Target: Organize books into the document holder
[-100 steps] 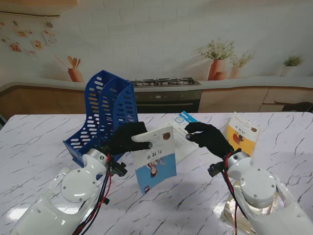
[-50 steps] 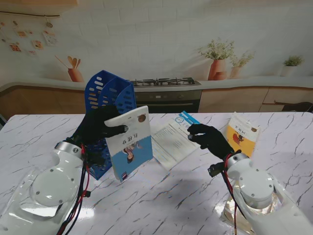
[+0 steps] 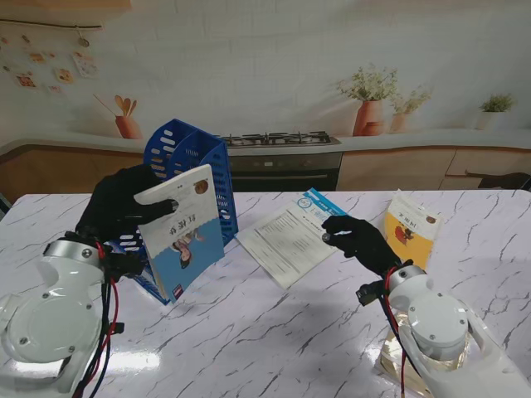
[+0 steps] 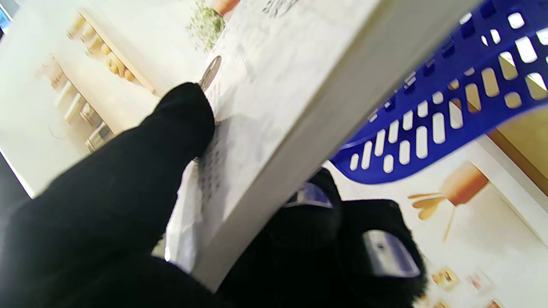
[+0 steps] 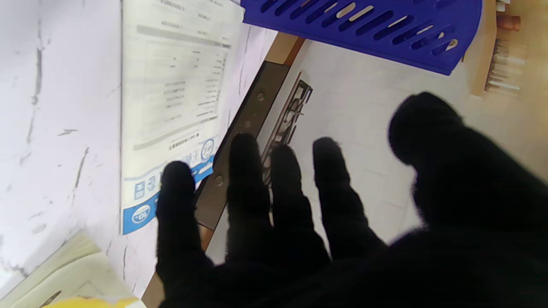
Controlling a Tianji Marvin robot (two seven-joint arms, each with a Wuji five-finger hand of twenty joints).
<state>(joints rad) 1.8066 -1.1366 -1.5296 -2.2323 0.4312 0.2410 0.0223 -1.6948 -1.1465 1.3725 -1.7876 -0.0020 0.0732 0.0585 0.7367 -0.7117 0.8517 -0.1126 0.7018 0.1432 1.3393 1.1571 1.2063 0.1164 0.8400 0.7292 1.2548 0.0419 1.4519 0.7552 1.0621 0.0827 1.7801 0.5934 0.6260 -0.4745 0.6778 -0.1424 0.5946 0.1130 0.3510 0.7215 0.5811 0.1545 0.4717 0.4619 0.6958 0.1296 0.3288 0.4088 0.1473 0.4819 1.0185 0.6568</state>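
Item 1 – blue-cover book (image 3: 184,232): held off the desk by the left hand (image 3: 124,206), tilted, cover facing the stand cam, just in front of the holder's open side. Left wrist view shows the thumb (image 4: 171,132) on one face and fingers (image 4: 325,214) wrapped behind the page block, so a firm pinch grasp. Tilt likely there to line the book's edge up w/ a slot before sliding in.

Item 2 – blue document holder (image 3: 195,174): perforated, stands near the desk's far-left edge, openings toward the robot. Slot contents can't be made out – the book hides most of it.

Item 3 – white booklet w/ blue corner (image 3: 290,236): flat on the desk, roughly centre, right next to the holder. Not yet filed.

Item 4 – yellow book (image 3: 411,228): flat toward the desk's right side, just beside the right hand (image 3: 357,240). Not yet filed.

Right hand: hovers near the booklet's right edge; wrist view shows fingers (image 5: 244,179) spread, nothing between them – holding nothing. Probably parked there so it's clear of the left arm and ready for the next pick.

Judgement: step in hand is insertion of item 1; two items remain. Risk – book corner catching the holder's divider.
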